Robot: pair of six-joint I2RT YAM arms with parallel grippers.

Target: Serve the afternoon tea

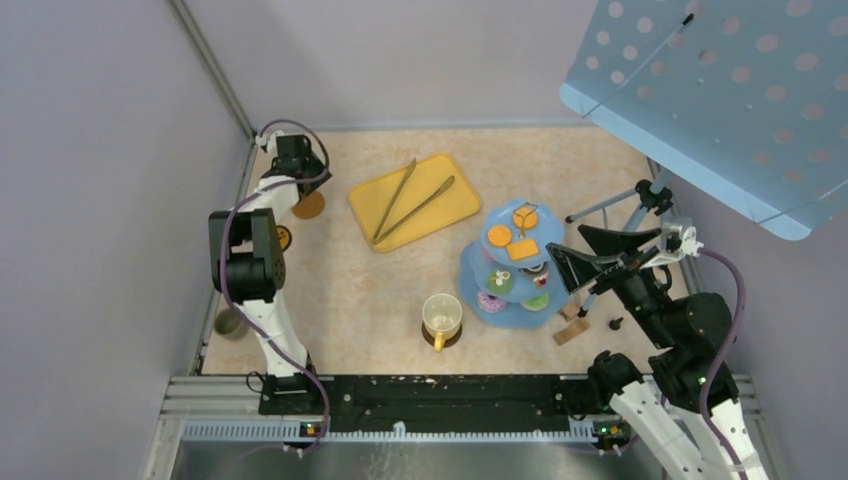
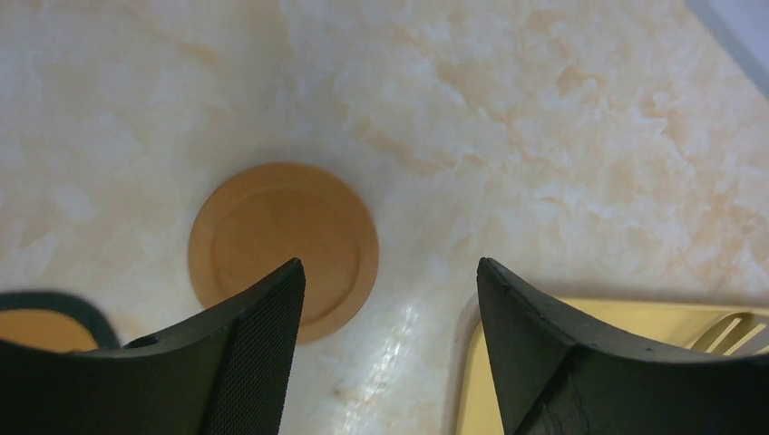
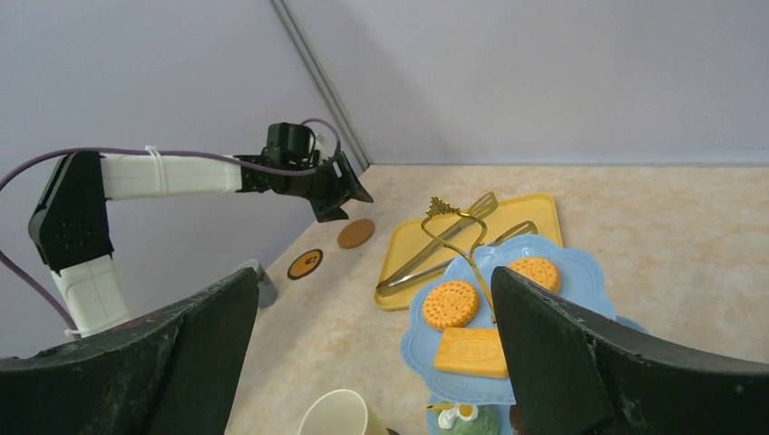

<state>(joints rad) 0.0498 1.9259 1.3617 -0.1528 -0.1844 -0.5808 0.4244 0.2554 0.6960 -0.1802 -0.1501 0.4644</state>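
Observation:
A plain brown coaster [image 2: 272, 231] lies flat on the marble table, just beyond my left gripper [image 2: 390, 272], which hovers open and empty above it. From above, this coaster [image 1: 308, 205] sits at the far left. A dark-rimmed coaster [image 1: 284, 237] lies nearer. The grey mug [image 1: 230, 322] stands by the left wall. The yellow mug [image 1: 441, 318] rests on another coaster. The pale-blue stand [image 1: 515, 268] carries orange biscuits [image 3: 451, 304] on top, with cupcakes and donuts on the tiers below. My right gripper [image 3: 374, 281] is open and empty beside the stand.
The yellow tray [image 1: 440, 215] with metal tongs [image 1: 410, 205] lies mid-table; its corner [image 2: 671, 317] shows right of my left fingers. A small wooden block [image 1: 572, 333] and a tripod [image 1: 610, 210] stand at the right. A blue perforated panel [image 1: 720, 90] hangs overhead.

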